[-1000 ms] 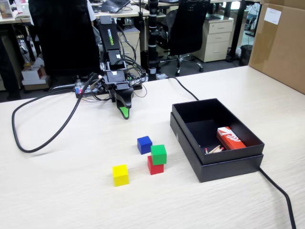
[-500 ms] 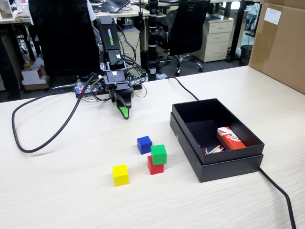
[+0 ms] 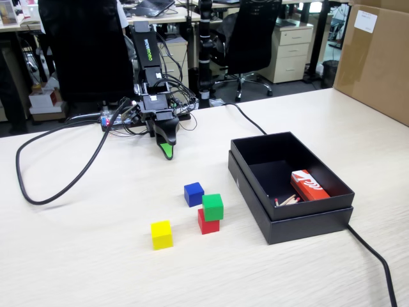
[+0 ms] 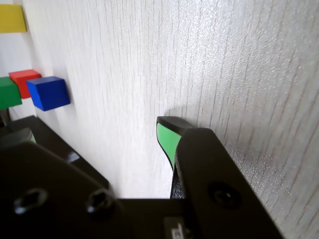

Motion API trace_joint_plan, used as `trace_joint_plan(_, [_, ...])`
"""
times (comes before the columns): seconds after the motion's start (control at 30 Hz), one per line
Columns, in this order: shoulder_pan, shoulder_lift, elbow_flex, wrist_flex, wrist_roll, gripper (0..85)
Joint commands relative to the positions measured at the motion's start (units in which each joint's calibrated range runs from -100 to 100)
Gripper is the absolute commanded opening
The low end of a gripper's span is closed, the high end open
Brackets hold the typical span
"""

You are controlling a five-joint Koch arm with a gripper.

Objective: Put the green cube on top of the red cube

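In the fixed view the green cube (image 3: 213, 206) sits on top of the red cube (image 3: 208, 224), a little askew, in the middle of the table. The wrist view shows both at its left edge, green cube (image 4: 9, 92) and red cube (image 4: 25, 79). My gripper (image 3: 166, 151) is far back from them near the arm's base, its green tip down at the table. In the wrist view the gripper (image 4: 94, 132) stands open with bare table between its jaws and nothing held.
A blue cube (image 3: 193, 194) lies just behind the stack and a yellow cube (image 3: 162, 235) to its left. A black open box (image 3: 281, 214) with a red-orange packet (image 3: 308, 185) stands to the right. A black cable (image 3: 29, 192) loops across the left of the table.
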Motion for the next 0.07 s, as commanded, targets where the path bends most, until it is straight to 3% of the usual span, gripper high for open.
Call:
trace_joint_plan(0.0, [-0.24,0.01,-2.14,-1.34,-0.24,48.9])
trace_joint_plan(0.03, [-0.24,0.01,-2.14,-1.34,-0.24,48.9])
